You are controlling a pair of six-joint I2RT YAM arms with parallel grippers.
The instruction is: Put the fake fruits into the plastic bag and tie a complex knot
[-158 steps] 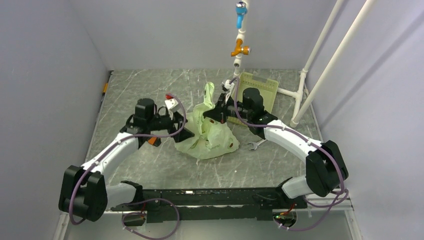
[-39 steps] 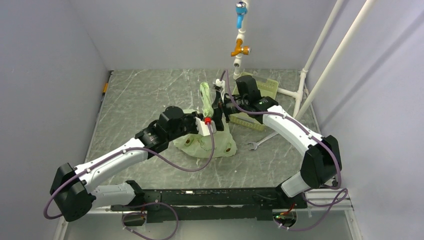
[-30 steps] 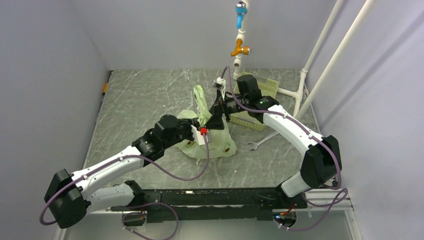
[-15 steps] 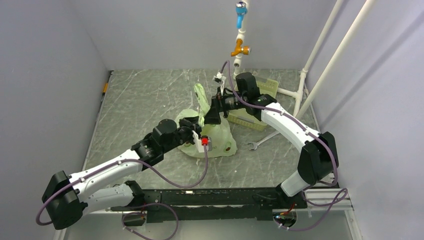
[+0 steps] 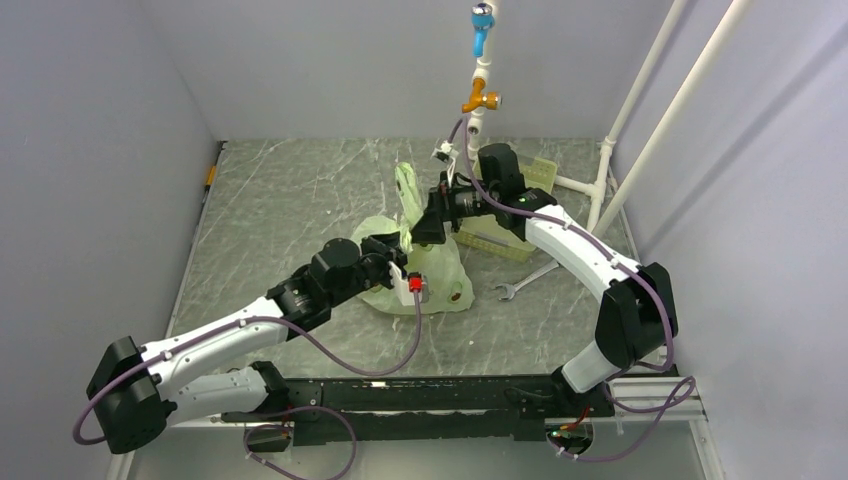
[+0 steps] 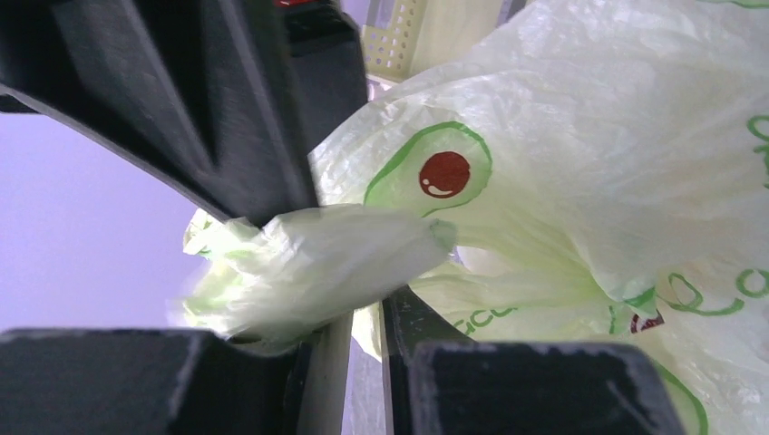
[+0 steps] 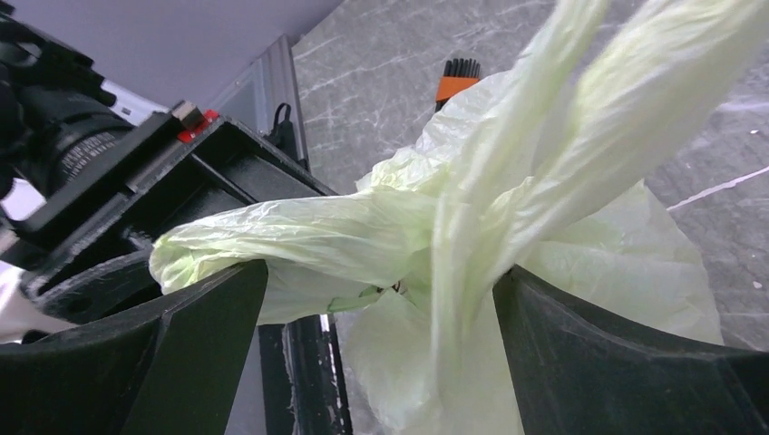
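- Clamps the left gripper point(image 6: 349, 299) tight on one bunched handle point(image 6: 308, 263) of the plastic bag point(image 6: 562, 154), drawing that strand out low and sideways, probably as the fixed leg of the knot.
- Spreads the right gripper point(image 7: 399, 353) wide and grasps nothing. Sets its fingers on either side of the place where the two handles cross, apparently ready to catch one strand and lead it round the other.
- Leaves the second handle point(image 7: 562, 118) standing up and leaning across the held one. Cannot tell whether it brushes the right fingers.
- Rests the body of the bag on the table point(image 5: 280, 200), about mid-table between the two grippers and just beside the pale green tray point(image 5: 540, 172). Lets the load inside anchor it, most likely, so that the handles can be pulled against that weight.
- Shows no fake fruits loose on the table, which suggests they are already in the bag. Cannot confirm it, since the crinkled film hides any outline.
- Reads as the tying stage: filling apparently finished, handles crossed once, no knot cinched yet.
- Calls for a firm pinch on the upright strand next, as thin film bunched like this may slip or tear under a sharp tug.
- Ignores the steel wrench point(image 5: 507, 291), lying near the bag's right side.
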